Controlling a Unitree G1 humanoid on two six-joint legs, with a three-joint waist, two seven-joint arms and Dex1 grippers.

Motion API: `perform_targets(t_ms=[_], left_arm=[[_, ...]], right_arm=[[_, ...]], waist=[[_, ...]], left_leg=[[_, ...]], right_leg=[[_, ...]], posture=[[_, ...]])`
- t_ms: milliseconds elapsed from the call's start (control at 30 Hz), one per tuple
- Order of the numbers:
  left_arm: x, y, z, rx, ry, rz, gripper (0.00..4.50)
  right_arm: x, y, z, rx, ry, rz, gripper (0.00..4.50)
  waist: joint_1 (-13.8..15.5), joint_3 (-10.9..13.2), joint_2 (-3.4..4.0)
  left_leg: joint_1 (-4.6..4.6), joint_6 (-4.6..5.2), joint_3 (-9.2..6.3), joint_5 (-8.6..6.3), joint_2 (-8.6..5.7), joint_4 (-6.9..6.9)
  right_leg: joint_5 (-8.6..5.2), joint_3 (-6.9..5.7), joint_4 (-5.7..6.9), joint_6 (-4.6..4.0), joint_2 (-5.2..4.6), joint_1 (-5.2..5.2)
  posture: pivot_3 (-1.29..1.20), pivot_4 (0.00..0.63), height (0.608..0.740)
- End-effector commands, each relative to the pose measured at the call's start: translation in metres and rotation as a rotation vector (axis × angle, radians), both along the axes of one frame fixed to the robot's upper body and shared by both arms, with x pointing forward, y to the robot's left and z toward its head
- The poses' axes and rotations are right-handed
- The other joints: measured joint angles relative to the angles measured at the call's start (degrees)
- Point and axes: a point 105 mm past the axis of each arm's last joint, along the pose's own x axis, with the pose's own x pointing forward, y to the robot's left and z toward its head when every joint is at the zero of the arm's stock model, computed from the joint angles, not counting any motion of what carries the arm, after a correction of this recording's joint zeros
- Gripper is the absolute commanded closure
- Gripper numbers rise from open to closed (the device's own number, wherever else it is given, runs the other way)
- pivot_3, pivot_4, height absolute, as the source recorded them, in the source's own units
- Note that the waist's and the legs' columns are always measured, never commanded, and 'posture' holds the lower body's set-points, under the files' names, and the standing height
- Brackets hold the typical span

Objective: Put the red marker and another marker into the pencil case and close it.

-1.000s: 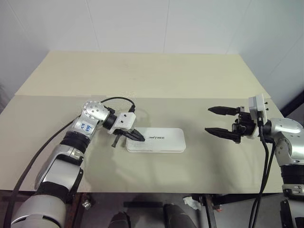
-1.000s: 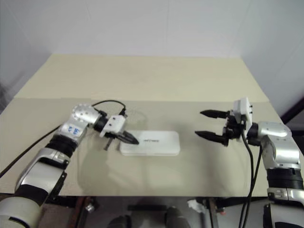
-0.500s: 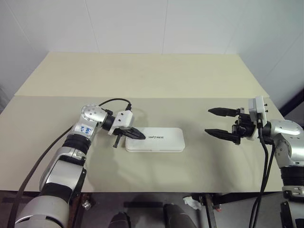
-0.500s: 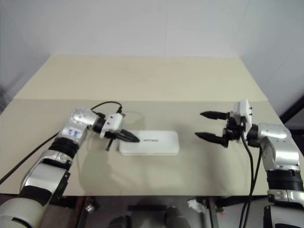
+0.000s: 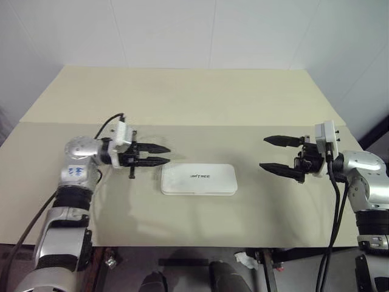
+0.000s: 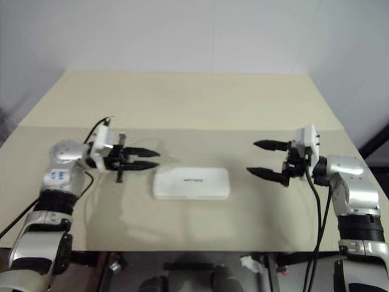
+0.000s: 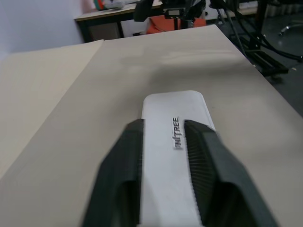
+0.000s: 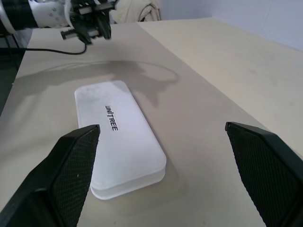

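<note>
The white pencil case (image 5: 199,179) lies flat in the middle of the table with its lid down and dark logo text facing up. My left gripper (image 5: 163,154) hovers just off the case's left end, pointing toward it, open by a narrow gap with nothing between its fingers. In the left wrist view the pencil case (image 7: 175,118) lies beyond the two fingers. To the right of the case, well apart from it, my right gripper (image 5: 265,152) stands wide open and empty. The red marker and the other marker are out of view.
The beige table (image 5: 182,97) has a seam running across it behind the case. A black cable (image 5: 109,125) loops over my left wrist. The table's front edge runs close below the case and both arms.
My left gripper was shut and resting on the case's left end; it has lifted, drawn back to the left and opened a little. The right gripper and the case have not moved.
</note>
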Motion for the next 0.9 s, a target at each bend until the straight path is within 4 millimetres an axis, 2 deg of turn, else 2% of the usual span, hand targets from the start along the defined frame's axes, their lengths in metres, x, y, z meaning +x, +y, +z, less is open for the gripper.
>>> perform_targets(t_ms=[33, 233, 367, 500, 700, 900], left_arm=[[-0.012, 0.011, 0.012, -0.019, -0.030, -0.014, 2.01], [-0.021, 0.034, 0.017, -0.027, -0.001, 0.038, 0.06], [-0.031, 0.049, 0.017, -0.045, 0.026, 0.065, 0.06], [-0.029, 0.054, 0.020, -0.062, -0.023, 0.111, 0.06], [-0.032, 0.066, 0.013, -0.037, 0.009, 0.123, 0.06], [-0.030, 0.062, 0.022, -0.052, -0.011, 0.128, 0.06]], right_arm=[[-0.001, 0.002, 0.008, 0.005, -0.035, 0.013, 0.00], [0.002, 0.002, 0.008, 0.007, -0.034, 0.012, 0.00], [0.003, 0.003, 0.008, 0.007, -0.036, 0.008, 0.00], [0.004, -0.002, 0.009, 0.004, -0.035, -0.004, 0.00], [-0.004, -0.002, 0.013, 0.013, -0.046, -0.018, 0.00], [-0.010, 0.010, 0.016, 0.072, -0.072, -0.021, 0.00]], waist=[[0.05, 0.00, 0.00], [0.08, 0.01, 0.01], [-0.12, 0.02, 0.02], [0.02, 0.02, 0.03], [0.10, 0.02, 0.04], [0.00, 0.03, 0.04]], left_leg=[[0.00, 0.00, -0.01, 0.00, 0.00, -0.02], [0.00, 0.00, -0.01, 0.00, 0.00, 0.00], [0.01, 0.00, 0.00, 0.00, 0.01, -0.03], [0.01, 0.00, 0.00, 0.00, 0.01, -0.04], [0.01, 0.00, 0.00, 0.00, 0.01, -0.06], [0.00, -0.02, 0.01, -0.01, 0.01, -0.06]], right_leg=[[-0.01, -0.01, 0.01, -0.01, 0.00, -0.01], [-0.01, -0.02, -0.01, -0.02, 0.00, 0.00], [-0.02, -0.02, -0.01, -0.04, 0.00, -0.01], [-0.04, -0.04, -0.02, -0.06, -0.01, -0.02], [-0.05, -0.04, -0.03, -0.07, 0.00, -0.03], [-0.05, -0.04, -0.05, -0.07, 0.00, -0.03]], posture=[[0.00, 0.150, 0.740], [0.00, 0.150, 0.740], [0.00, 0.150, 0.740], [0.00, 0.150, 0.740], [0.00, 0.150, 0.740], [0.00, 0.150, 0.740]])
